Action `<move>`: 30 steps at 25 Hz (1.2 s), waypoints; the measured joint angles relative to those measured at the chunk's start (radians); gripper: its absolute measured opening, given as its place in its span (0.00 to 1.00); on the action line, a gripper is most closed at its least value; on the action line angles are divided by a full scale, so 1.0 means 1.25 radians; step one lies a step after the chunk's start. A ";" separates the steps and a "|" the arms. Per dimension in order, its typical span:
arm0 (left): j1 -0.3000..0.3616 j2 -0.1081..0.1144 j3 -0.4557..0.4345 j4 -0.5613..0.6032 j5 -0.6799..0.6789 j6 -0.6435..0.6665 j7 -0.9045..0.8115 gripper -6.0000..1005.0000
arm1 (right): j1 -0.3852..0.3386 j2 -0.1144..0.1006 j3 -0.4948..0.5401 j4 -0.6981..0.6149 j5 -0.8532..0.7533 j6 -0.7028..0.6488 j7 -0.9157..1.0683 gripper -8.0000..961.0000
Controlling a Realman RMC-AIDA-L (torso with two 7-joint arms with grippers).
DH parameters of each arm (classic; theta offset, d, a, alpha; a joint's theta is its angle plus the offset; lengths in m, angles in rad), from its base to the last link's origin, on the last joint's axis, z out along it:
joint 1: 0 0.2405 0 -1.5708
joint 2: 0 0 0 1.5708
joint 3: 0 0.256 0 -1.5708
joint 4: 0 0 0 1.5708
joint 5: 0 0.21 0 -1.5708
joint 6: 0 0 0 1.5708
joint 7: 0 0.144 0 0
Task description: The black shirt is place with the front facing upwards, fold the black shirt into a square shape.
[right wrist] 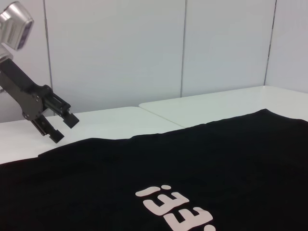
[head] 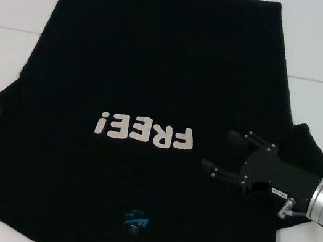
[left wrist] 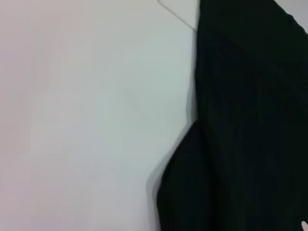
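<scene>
The right hand (head: 225, 151) reaches in from the bench's right edge, fingers spread open, holding nothing, over the black shirt (head: 151, 75). The left hand (right wrist: 60, 127) hangs open and empty over the bench's left edge.

Right gripper (head: 219, 150) jaws spread — left gripper (right wrist: 60, 127) jaws parted, tilted down.

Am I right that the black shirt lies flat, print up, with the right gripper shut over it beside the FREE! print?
Not quite: the head view shows the right gripper open, fingers spread, over the black shirt beside the FREE! print. The rest holds: flat, print up.
</scene>
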State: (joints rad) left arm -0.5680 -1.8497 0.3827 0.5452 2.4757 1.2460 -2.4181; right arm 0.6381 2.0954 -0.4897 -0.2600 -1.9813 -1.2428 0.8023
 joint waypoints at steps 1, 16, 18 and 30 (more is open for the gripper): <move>-0.001 0.000 0.000 -0.004 0.000 -0.003 0.000 0.94 | 0.000 0.000 0.000 -0.001 0.000 0.000 0.000 0.97; 0.003 -0.010 0.009 -0.017 0.000 -0.013 0.000 0.94 | 0.001 0.000 0.000 -0.002 0.002 -0.004 0.000 0.97; 0.003 -0.010 0.009 -0.021 -0.001 -0.011 0.000 0.94 | 0.001 0.000 0.000 -0.001 0.002 -0.004 0.000 0.97; -0.010 -0.009 0.009 -0.045 -0.003 -0.005 -0.005 0.94 | 0.001 0.000 0.000 -0.001 0.000 -0.014 0.000 0.97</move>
State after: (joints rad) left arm -0.5801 -1.8606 0.3943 0.4893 2.4720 1.2397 -2.4244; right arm 0.6389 2.0954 -0.4893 -0.2616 -1.9809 -1.2604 0.8023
